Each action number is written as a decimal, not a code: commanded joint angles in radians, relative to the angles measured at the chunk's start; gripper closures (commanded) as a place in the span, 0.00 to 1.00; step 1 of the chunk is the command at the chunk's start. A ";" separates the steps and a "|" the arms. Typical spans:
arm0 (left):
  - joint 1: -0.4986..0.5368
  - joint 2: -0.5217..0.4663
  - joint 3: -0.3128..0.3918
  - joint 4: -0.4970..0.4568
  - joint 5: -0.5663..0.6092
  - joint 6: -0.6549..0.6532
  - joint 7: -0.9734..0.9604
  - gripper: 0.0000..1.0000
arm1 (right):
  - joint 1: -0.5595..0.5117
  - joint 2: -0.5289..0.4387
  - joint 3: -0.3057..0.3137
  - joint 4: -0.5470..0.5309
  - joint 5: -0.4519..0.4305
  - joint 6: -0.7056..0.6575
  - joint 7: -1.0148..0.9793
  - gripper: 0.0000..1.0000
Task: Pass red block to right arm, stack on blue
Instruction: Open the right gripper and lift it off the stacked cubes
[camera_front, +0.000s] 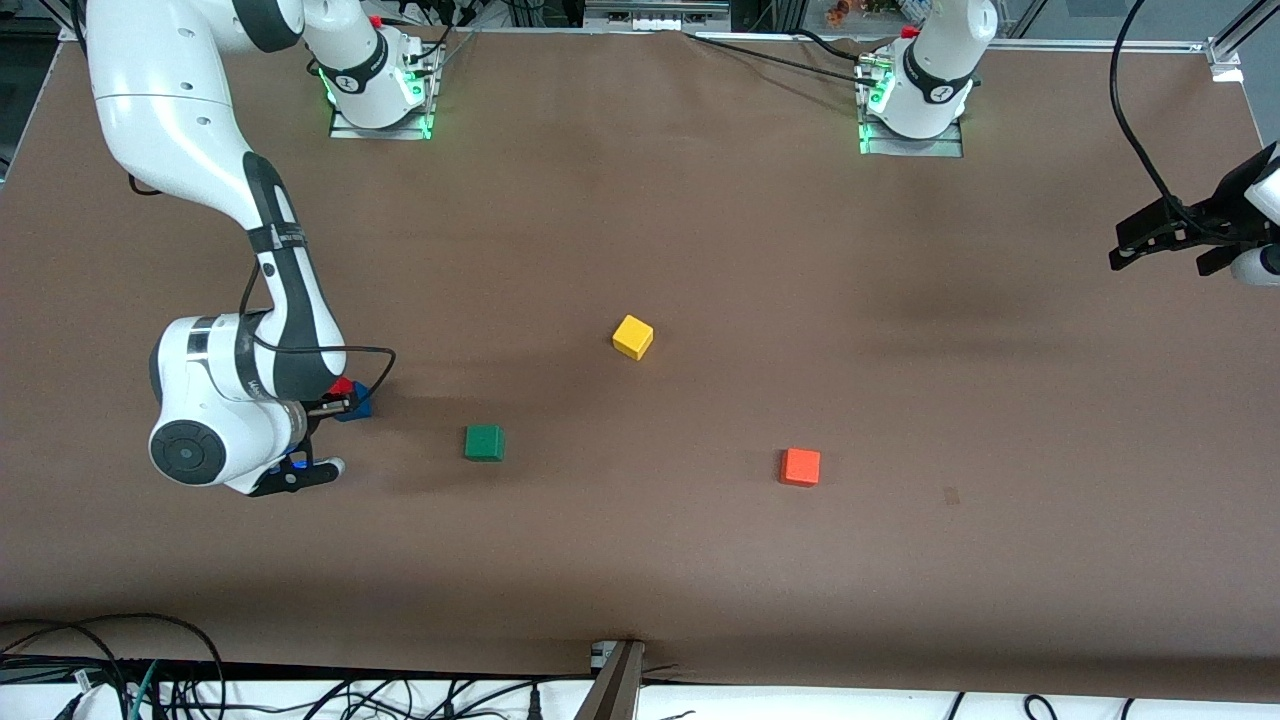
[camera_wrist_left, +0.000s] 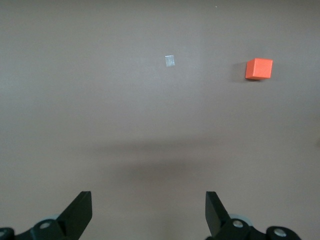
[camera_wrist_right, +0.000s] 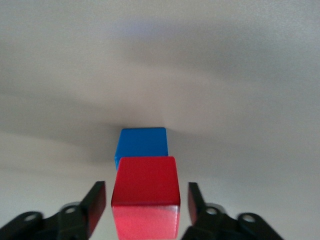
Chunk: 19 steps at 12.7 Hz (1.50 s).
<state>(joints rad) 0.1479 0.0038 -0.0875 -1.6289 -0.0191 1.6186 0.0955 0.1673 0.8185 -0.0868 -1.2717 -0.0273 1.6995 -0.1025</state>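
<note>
- Jaws of the right gripper (camera_wrist_right: 145, 207) stand apart on either side of the red block (camera_wrist_right: 145, 197), with a visible gap between each finger and the cube's sides, so they are spread and not gripping; I judge the block is set down and let go.
- Red block sits on top of the blue block (camera_wrist_right: 142, 141), toward the right arm's end of the tabletop (camera_front: 700, 220); in the front view only slivers of red (camera_front: 342, 385) and blue (camera_front: 357, 403) peek out beside the right gripper (camera_front: 325, 405).
- Right wrist hangs low over the pair, which suits a placement from directly above.
- Left gripper (camera_wrist_left: 149, 212) hovers at the left arm's end of the tabletop with its jaws wide apart and nothing between them; this arm waits, well clear of the stack.
- Red block is a small, bright cube with crisp edges and a glossy face catching light; it looks roughly square to the blue one, whose top is partly covered.
- Green (camera_front: 484, 442), yellow (camera_front: 632, 336) and orange (camera_front: 800, 467) blocks lie apart in the middle.
</note>
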 joint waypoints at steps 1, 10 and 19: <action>-0.002 -0.022 0.003 0.004 -0.018 0.007 0.000 0.00 | 0.003 -0.005 0.007 0.014 -0.005 -0.006 0.015 0.00; 0.002 0.007 0.005 0.075 -0.007 -0.003 -0.008 0.00 | -0.002 -0.202 0.001 0.037 0.001 -0.029 0.017 0.00; -0.002 0.007 0.002 0.069 0.001 -0.088 -0.010 0.00 | -0.002 -0.470 -0.031 -0.001 0.035 -0.167 0.032 0.00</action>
<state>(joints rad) 0.1486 0.0045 -0.0858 -1.5776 -0.0191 1.5552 0.0943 0.1663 0.4196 -0.1228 -1.2167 -0.0102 1.5547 -0.0873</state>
